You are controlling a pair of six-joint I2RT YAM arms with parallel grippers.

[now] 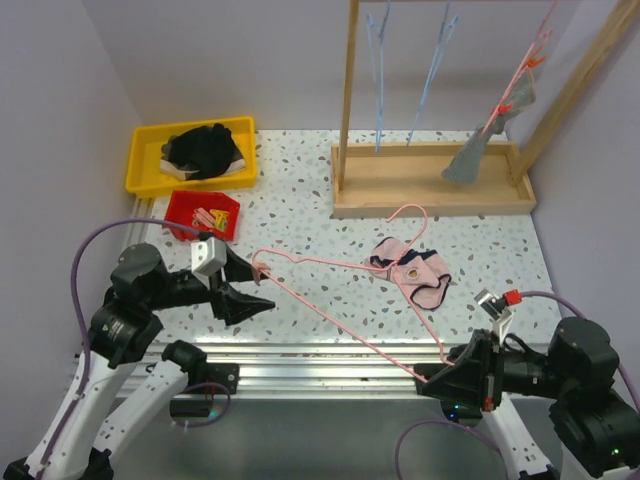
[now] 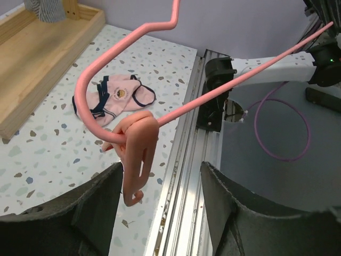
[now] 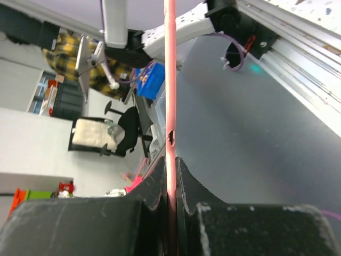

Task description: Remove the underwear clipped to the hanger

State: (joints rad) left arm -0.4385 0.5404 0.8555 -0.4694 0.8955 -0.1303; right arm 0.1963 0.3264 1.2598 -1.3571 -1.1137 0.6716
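A pink wire hanger [image 1: 345, 324] hangs in the air between my two grippers, with no clothing clipped to it. My right gripper [image 1: 425, 380] is shut on one end of its bar [image 3: 170, 80]. My left gripper [image 1: 262, 285] is open around the other end, where a pink clip [image 2: 137, 154] hangs by the left finger [image 2: 104, 197]. The pale pink brief with dark trim [image 1: 412, 272] lies loose on the table under the hanger; it also shows in the left wrist view [image 2: 114, 96]. The grey striped brief [image 1: 468, 160] hangs clipped to a second pink hanger [image 1: 520, 80] on the wooden rack.
A yellow bin [image 1: 140, 165] at the back left holds a black clothing heap [image 1: 205, 148]. A red tray [image 1: 185, 212] of clips sits in front of it. The wooden rack [image 1: 430, 185] carries two blue hangers [image 1: 380, 80]. An aluminium rail [image 1: 320, 360] runs along the near edge.
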